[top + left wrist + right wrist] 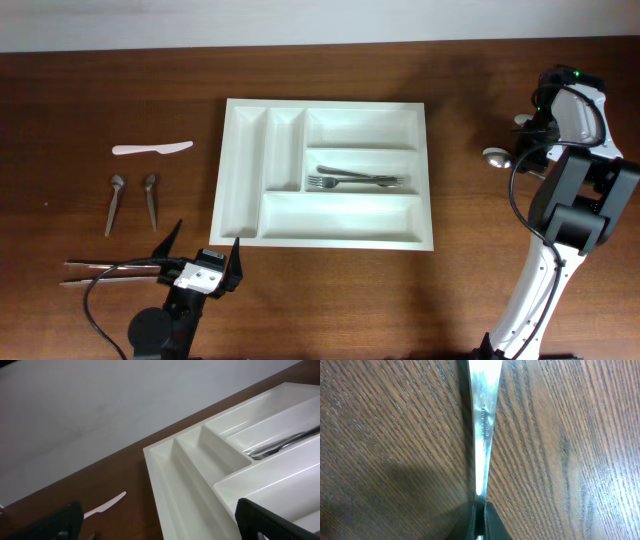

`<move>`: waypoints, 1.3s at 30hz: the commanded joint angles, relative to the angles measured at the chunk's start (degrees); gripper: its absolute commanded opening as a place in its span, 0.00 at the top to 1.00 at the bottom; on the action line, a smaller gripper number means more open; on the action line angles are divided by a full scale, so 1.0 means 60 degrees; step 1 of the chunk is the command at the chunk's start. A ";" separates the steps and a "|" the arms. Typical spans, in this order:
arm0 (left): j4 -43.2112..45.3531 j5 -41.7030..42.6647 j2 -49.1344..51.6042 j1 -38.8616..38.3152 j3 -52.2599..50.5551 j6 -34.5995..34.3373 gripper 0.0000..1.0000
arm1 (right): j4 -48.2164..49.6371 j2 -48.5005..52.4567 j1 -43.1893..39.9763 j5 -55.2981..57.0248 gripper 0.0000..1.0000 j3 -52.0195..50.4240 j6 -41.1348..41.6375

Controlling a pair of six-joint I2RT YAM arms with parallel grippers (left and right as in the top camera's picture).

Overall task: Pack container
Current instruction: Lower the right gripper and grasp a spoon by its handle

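The table (460, 300) was brown wood with plain grain and a low sheen. The tray (228, 170) was white plastic, smooth and glossy. The forks (360, 181) inside it were polished metal. Left of the tray, the knife (152, 149) looked matt white plastic and the small spoons (117, 183) dull metal. Right of the tray, the spoon (485, 425) was bright brushed metal with stamped lettering.

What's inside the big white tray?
In the tray, shiny forks lie in the middle wide slot. They overlap, so I cannot count them. The other four slots show only white plastic.
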 commanded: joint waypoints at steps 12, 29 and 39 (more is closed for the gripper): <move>0.0011 -0.0025 -0.0055 0.0029 -0.0073 -0.0124 0.01 | -0.0685 -0.0659 0.0561 -0.0076 0.96 0.1840 -0.1577; 0.0011 -0.0025 -0.0055 0.0033 -0.0073 -0.0124 0.01 | -0.1789 -0.0678 0.2280 0.1282 0.35 0.3453 -0.0947; 0.0011 -0.0025 -0.0055 0.0029 -0.0073 -0.0124 0.01 | -0.1588 0.0095 0.0718 0.0987 0.27 0.2940 -0.2583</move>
